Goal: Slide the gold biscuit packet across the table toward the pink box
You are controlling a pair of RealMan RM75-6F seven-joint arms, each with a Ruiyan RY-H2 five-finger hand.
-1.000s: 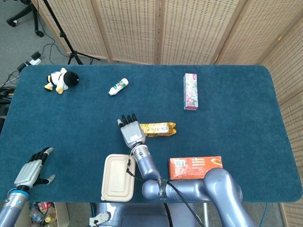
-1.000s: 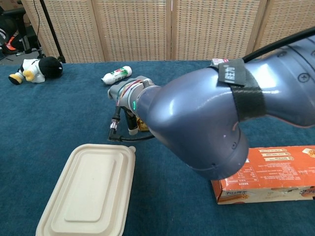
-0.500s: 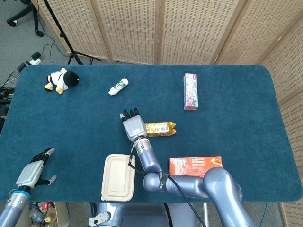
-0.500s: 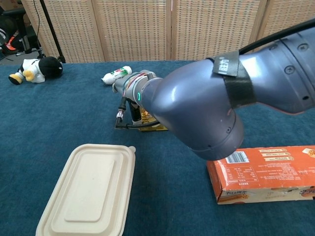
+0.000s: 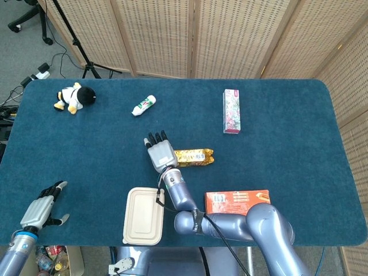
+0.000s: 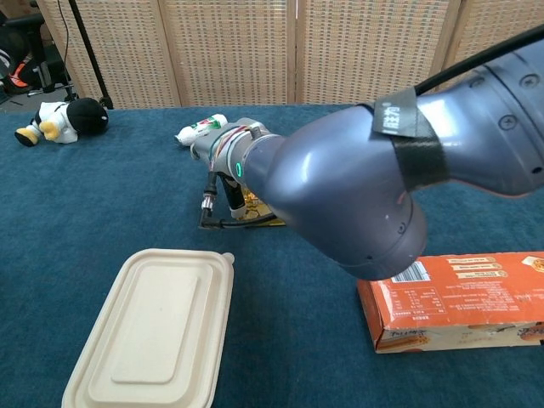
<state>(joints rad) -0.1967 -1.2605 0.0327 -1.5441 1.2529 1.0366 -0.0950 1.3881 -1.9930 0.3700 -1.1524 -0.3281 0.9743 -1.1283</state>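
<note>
bright, even light with soft shadows (chest view's near arm blurred).

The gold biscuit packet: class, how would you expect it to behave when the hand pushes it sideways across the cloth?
The gold biscuit packet lies flat and long, so it will probably slide rather than roll. With the right hand at one end, it may pivot instead of travelling straight. Its shiny wrapper looks slippery, though the blue tablecloth could drag on it.

gold packet, floral pink box, teal table
</note>
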